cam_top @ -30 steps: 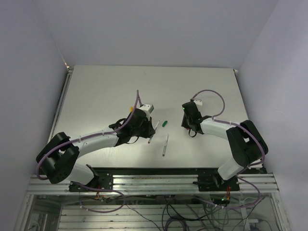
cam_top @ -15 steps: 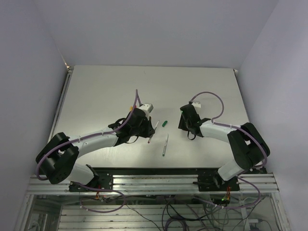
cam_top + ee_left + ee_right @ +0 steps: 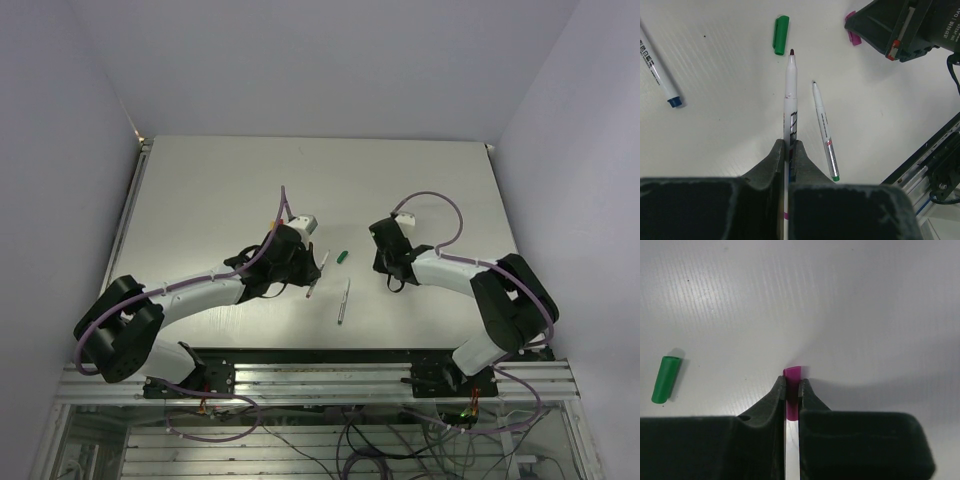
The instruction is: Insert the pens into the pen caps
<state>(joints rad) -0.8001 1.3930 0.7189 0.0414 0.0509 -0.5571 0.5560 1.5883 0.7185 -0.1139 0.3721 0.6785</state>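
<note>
My left gripper (image 3: 788,144) is shut on a white pen (image 3: 791,95) whose dark tip points at the green cap (image 3: 781,34) lying just beyond it. In the top view the same gripper (image 3: 303,266) holds this pen (image 3: 319,273) left of the green cap (image 3: 343,257). A second pen (image 3: 824,129) with a green end lies on the table to the right of the held one. My right gripper (image 3: 791,381) is shut on the purple cap (image 3: 793,374), low at the table surface. The green cap (image 3: 665,379) lies to its left.
A pen with a blue cap on it (image 3: 657,70) lies at the left of the left wrist view. The right gripper's body (image 3: 905,25) sits close beyond the held pen's tip. The loose pen (image 3: 343,300) lies near the table's front edge (image 3: 340,347).
The right gripper has shifted a little left, toward the centre, and closed its jaws on the purple cap. The left gripper has kept still with its pen.
</note>
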